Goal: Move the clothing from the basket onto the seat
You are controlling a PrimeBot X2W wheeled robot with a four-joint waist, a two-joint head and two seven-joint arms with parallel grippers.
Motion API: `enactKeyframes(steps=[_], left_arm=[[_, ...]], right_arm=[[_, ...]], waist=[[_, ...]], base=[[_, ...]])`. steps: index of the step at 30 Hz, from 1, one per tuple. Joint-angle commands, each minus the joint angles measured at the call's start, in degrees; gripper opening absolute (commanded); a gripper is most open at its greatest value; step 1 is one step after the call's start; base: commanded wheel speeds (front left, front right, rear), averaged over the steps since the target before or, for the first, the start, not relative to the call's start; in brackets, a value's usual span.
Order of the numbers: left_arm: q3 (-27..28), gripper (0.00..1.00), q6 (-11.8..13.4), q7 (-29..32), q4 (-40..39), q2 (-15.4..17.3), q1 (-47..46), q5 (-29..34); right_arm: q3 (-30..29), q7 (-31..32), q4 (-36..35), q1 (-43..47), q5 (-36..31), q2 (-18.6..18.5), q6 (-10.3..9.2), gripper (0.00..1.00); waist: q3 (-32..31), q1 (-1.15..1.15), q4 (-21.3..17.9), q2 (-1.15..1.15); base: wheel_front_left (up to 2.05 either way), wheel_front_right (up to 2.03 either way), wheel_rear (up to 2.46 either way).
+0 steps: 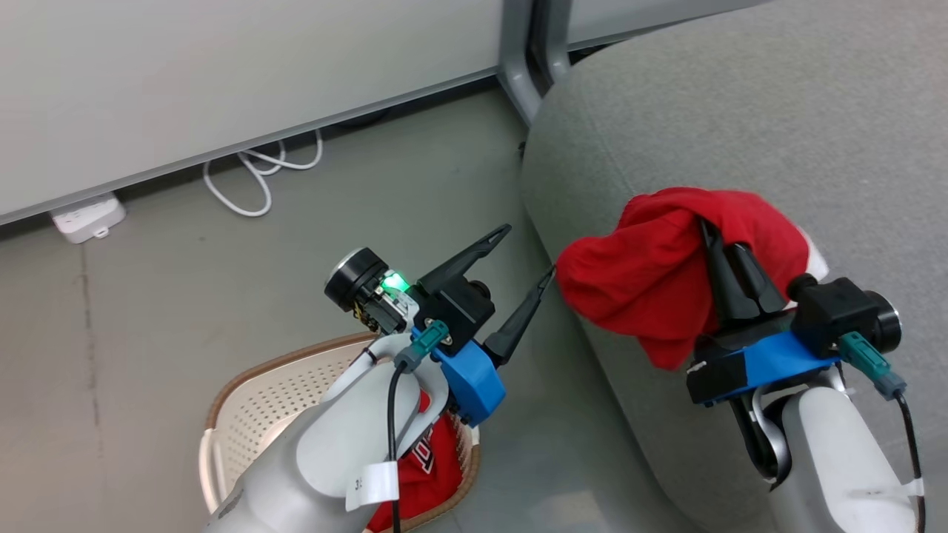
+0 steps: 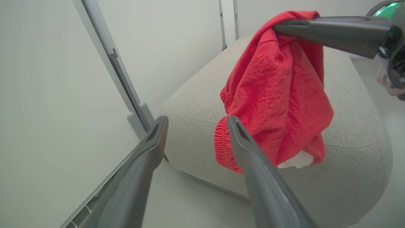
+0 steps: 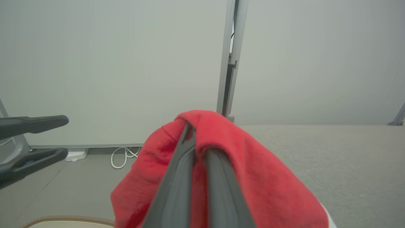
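Hanging from the right jaws, which are pinched shut on it, the plain soft red fabric garment [image 1: 644, 274] is over the edge of the large grey upholstered seat [image 1: 740, 111], not yet released; the red lettered jersey [image 1: 433, 463] lies in the oval cream perforated plastic basket [image 1: 244, 400], with the left jaws spread wide and empty nearby.

Left gripper [image 1: 529, 250] extended forward, both fingers spread wide apart. Right gripper [image 1: 717, 235] extended alongside, fingers pinched together on the red garment [image 1: 652, 274].
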Motion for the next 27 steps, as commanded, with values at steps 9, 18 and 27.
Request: enactKeyframes(steps=[9,18,27], left_arm=[[-3.34,1.0,-0.1,-0.16,-1.48,0.69,0.37,-0.76],[-4.74,1.0,-0.11,-0.16,-2.03,1.06,0.16,-1.12],[-4.54,1.0,-0.11,-0.16,-3.15,1.09,-0.33,-0.99]], right_arm=[[-4.7,-0.21,-3.1,3.7,0.55,0.57,0.01,0.0],[-6.73,-0.22,-3.96,5.89,0.9,0.95,0.01,0.0],[-7.12,-0.22,-4.5,5.11,0.86,1.07,0.01,0.0]], waist=[[1.97,0.0,-6.53,0.0],[2.96,0.0,-9.01,0.0],[3.45,0.0,-8.76,0.0]], base=[[0.0,0.0,0.0],[0.0,0.0,0.0],[0.0,0.0,0.0]])
